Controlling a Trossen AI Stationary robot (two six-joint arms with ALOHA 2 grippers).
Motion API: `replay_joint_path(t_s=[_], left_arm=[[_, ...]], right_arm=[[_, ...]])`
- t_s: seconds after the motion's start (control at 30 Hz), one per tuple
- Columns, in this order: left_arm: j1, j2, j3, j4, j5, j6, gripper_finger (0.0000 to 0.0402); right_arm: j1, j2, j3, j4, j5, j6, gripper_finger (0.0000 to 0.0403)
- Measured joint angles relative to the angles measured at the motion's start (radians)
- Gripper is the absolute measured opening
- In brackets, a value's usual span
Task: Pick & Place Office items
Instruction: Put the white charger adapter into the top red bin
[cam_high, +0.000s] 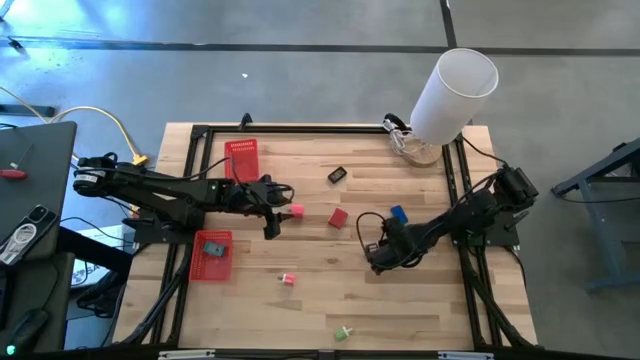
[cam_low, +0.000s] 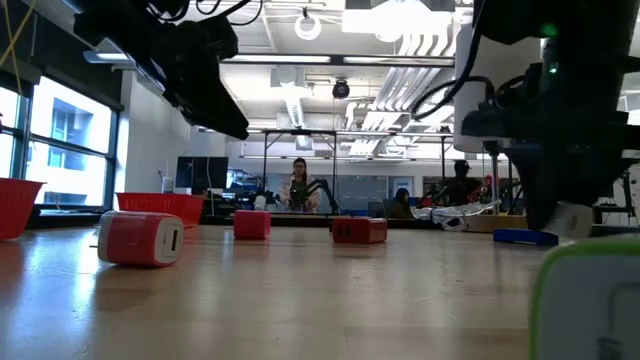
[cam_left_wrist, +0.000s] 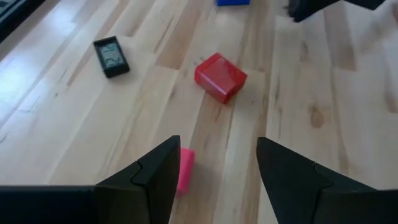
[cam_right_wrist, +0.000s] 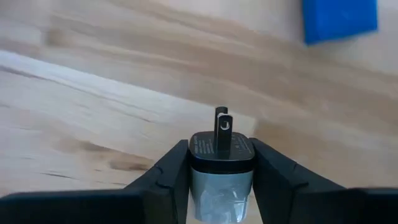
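Observation:
My right gripper (cam_high: 378, 258) (cam_right_wrist: 221, 155) is shut on a small plug adapter (cam_right_wrist: 221, 163) with a black pronged face and a grey body, right of the table's middle. My left gripper (cam_high: 280, 210) (cam_left_wrist: 217, 168) hangs open above the table's middle left, touching nothing. A pink piece (cam_left_wrist: 185, 168) lies on the wood just beneath it. Beyond it lie a red block (cam_left_wrist: 219, 76), a black piece (cam_left_wrist: 112, 56) and a blue piece (cam_high: 399, 213). A pink-and-white piece (cam_high: 288, 279) and a green one (cam_high: 343, 332) lie nearer the front edge. My right gripper pinches the adapter's two opposite sides (cam_right_wrist: 194, 163) between its two fingers, coming steeply from above. The pronged face (cam_right_wrist: 222, 124) sticks out past the fingertips toward the wood. Whether the adapter is clear of the table, I cannot tell.
Two red mesh baskets stand on the left: one at the back (cam_high: 241, 158), and one nearer the front (cam_high: 211, 255) with a teal piece (cam_high: 213, 247) in it. A tall white cylinder (cam_high: 450, 95) stands at the back right corner. Bare wood lies between the scattered pieces.

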Motion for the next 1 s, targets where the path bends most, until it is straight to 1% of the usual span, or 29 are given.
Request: replay_joint_path(t_s=[0.13,0.2,0.23,0.4,0.47,0.7,0.8,1.0], left_arm=[[0.0,0.0,0.0,0.001,0.0,-0.004,0.0202],[0.0,0.0,0.0,0.002,0.006,-0.029,0.0202],[0.001,0.0,0.0,0.005,0.025,-0.04,0.0202],[0.0,0.0,0.0,0.051,0.18,-0.05,0.0202],[0.0,0.0,0.0,0.068,0.213,-0.05,0.0202],[0.001,0.0,0.0,0.153,0.243,-0.073,0.0202],[0.001,0.0,0.0,0.187,0.271,-0.079,0.0202],[0.001,0.0,0.0,0.214,0.274,-0.095,0.0202]], right_arm=[[0.001,-0.012,0.001,0.025,0.077,-0.052,0.0122],[0.0,-0.014,0.001,0.041,0.124,-0.076,0.0122],[0.0,-0.014,0.001,0.048,0.146,-0.087,0.0122],[0.0,-0.017,0.002,0.121,0.247,-0.174,0.0122],[0.0,-0.017,0.002,0.162,0.29,-0.229,0.0122],[-0.001,-0.03,0.003,0.343,0.414,-0.465,0.0122],[-0.002,-0.055,0.003,0.386,0.453,-0.546,0.0122],[0.011,-0.119,0.003,0.428,0.519,-0.663,0.0122]])
